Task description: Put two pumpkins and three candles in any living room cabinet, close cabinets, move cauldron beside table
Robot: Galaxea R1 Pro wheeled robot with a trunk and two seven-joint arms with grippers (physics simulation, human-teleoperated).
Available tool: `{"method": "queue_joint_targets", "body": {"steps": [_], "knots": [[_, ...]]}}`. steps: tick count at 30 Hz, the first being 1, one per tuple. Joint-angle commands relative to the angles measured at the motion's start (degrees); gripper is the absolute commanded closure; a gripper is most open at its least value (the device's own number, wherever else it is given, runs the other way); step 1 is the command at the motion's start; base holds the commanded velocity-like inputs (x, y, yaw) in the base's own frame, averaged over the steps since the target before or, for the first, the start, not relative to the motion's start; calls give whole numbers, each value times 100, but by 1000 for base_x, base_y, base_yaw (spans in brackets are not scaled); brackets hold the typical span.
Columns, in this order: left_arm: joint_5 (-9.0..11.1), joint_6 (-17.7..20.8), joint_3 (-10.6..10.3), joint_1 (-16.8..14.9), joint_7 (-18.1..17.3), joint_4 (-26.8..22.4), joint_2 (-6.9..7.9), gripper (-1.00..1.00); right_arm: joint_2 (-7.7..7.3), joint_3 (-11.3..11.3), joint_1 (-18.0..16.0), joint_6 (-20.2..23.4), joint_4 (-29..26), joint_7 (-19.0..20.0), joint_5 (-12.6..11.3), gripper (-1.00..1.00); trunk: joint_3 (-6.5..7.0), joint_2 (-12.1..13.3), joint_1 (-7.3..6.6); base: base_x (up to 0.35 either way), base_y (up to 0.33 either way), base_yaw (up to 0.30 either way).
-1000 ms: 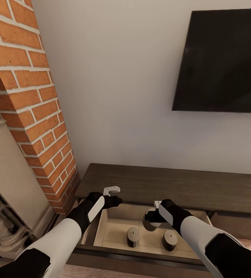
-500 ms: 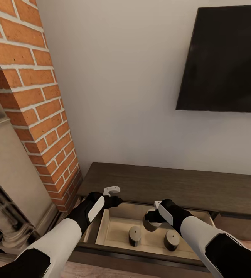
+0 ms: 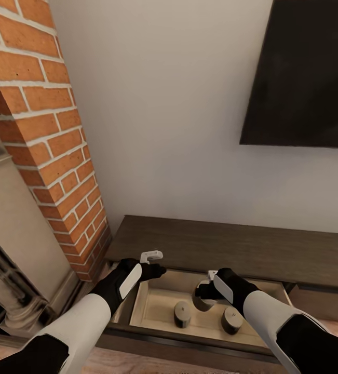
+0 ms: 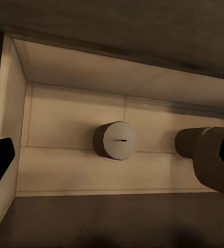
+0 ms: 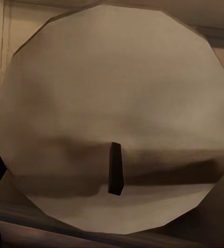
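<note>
Two candles stand in the open cabinet drawer. The right tool grips a third candle above them. The left tool hangs open, empty. Camera has shifted slightly left since earlier; arms unchanged.

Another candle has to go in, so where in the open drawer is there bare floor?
The drawer floor is bare between its left wall and the nearer candle, by the left gripper. The middle is crowded: that candle, a second candle, and a third candle at the right gripper.
</note>
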Motion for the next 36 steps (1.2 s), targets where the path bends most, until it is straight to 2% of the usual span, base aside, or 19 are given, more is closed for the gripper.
{"method": "queue_joint_targets", "body": {"steps": [1, 16, 23, 36], "knots": [[62, 19, -30, -2, 55, -12, 1, -100, 1, 33, -6, 19, -11, -47, -66, 100, -13, -3, -1, 0, 0, -122], [62, 19, -30, -2, 61, -12, -5, -100, 5, 45, -4, -20, -10, -45, -44, 100, -149, -3, -1, 0, 0, 8], [62, 19, -30, -2, 63, -12, -5, -100, 5, 34, -6, -24, -8, -45, 505, 100, -214, -3, -1, 0, 0, 108], [62, 19, -30, -2, 64, -12, -5, -100, 5, 26, -2, -24, -8, -47, 566, 100, -331, -3, -1, 0, 0, 81]]}}
